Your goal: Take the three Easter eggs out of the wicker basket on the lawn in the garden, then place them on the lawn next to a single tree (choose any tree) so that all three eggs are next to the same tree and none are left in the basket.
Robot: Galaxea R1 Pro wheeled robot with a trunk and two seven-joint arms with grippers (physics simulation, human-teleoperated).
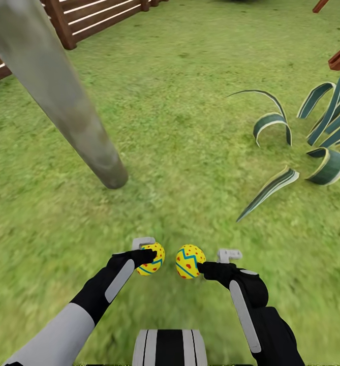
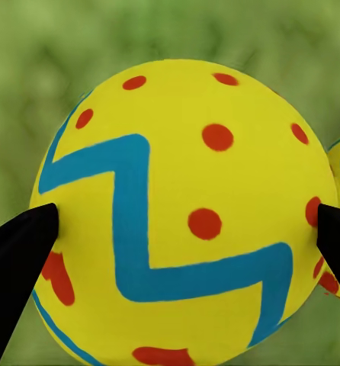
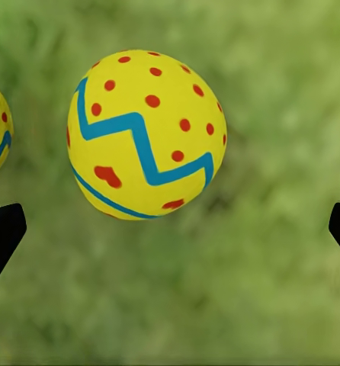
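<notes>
Two yellow Easter eggs with blue zigzags and red dots show close in front of me over the lawn [image 1: 190, 127]. My left gripper [image 1: 148, 251] is shut on one egg [image 1: 152, 260], both fingertips [image 2: 21, 244] pressing its sides [image 2: 178, 206]. The other egg [image 1: 190, 262] sits just past my right gripper [image 1: 215, 260], which is open; its fingers [image 3: 1, 232] stand wide apart and clear of that egg [image 3: 145, 133]. Whether this egg rests on the grass I cannot tell. The tree [image 1: 63, 96] leans up from its base ahead to the left. The wicker basket is out of view.
A brown slatted fence [image 1: 93, 18] closes the garden at the far left. A low striped broad-leaved plant [image 1: 322, 132] spreads at the right. Open grass lies between trunk and plant.
</notes>
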